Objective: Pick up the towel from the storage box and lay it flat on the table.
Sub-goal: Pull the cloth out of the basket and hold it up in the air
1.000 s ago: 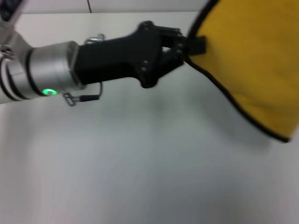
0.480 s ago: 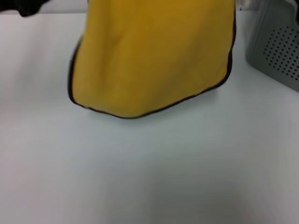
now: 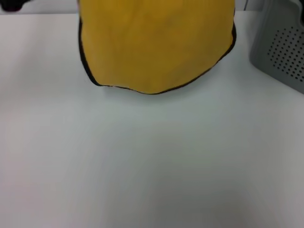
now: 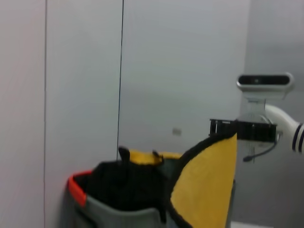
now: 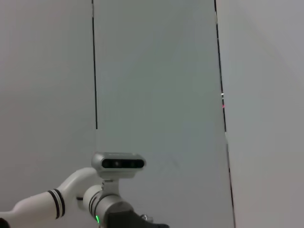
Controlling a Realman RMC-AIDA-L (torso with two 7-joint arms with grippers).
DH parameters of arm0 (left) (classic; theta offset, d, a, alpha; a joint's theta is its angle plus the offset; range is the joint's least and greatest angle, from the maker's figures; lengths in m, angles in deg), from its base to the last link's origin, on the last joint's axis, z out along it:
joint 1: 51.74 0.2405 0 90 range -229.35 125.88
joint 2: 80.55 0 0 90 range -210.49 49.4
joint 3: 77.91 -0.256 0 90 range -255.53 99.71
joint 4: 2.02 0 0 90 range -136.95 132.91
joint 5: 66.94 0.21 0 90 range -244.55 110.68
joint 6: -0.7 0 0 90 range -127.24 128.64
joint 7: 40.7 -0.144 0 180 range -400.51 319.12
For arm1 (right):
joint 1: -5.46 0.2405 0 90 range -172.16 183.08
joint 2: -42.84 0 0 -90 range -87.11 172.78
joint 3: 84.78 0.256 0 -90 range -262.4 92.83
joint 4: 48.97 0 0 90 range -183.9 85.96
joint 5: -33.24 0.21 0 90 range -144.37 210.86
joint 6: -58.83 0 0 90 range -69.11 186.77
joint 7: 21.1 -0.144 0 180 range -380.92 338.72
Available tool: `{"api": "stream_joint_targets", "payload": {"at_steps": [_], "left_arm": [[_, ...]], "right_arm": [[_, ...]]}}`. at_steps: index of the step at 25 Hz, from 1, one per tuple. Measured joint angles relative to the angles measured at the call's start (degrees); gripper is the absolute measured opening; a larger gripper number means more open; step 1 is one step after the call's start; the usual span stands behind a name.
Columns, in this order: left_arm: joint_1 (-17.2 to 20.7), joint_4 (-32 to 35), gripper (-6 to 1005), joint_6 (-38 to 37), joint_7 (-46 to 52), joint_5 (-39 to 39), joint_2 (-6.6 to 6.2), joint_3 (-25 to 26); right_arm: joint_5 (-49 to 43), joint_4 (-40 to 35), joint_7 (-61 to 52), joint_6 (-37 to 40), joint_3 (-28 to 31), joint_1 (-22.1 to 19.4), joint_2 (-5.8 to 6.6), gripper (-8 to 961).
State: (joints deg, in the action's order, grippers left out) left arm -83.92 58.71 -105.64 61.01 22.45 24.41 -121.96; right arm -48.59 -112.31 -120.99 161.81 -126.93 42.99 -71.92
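The yellow-orange towel (image 3: 156, 42) hangs spread out above the far side of the white table (image 3: 152, 161). Its black-edged lower hem curves just over the tabletop, and its top runs out of the head view. In the left wrist view my right gripper (image 4: 242, 130) is shut on an upper corner of the towel (image 4: 204, 185). Only a black bit of my left gripper (image 3: 12, 4) shows at the head view's top left corner. The grey storage box (image 3: 280, 52), with rows of small holes, stands at the right edge.
In the left wrist view the storage box (image 4: 118, 211) holds dark items and something with an orange-red rim. The right wrist view shows my left arm (image 5: 71, 194) against a pale wall. White tabletop stretches in front of the towel.
The towel's lower hem has risen and moved toward the far side of the table. My left arm, across the middle of the view a second ago, now shows only at the top left corner.
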Motion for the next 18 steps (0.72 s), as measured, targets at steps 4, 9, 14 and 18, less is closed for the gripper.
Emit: {"api": "stream_joint_targets", "payload": {"at_steps": [4,9,14,18], "left_arm": [[2.3,6.2,15,0.1,1.9,1.4,0.34,0.4],[-0.8,4.1,14,4.4,1.4,5.4,0.5,0.4],[-4.6,-0.3,14,7.9,-1.2,7.2,0.84,0.3],[-4.2,0.5,14,3.6,-0.5,7.6,0.61,-0.3]], "right_arm": [[0.2,0.5,0.2,-0.9,-0.2,-1.9,-0.31,12],[-0.7,4.4,4.2,-3.9,-0.2,0.2,0.69,12],[-3.3,5.8,8.4,-5.3,-0.8,1.8,0.17,12],[-4.0,2.9,7.6,-4.2,-5.7,-1.4,-0.56,12]]}}
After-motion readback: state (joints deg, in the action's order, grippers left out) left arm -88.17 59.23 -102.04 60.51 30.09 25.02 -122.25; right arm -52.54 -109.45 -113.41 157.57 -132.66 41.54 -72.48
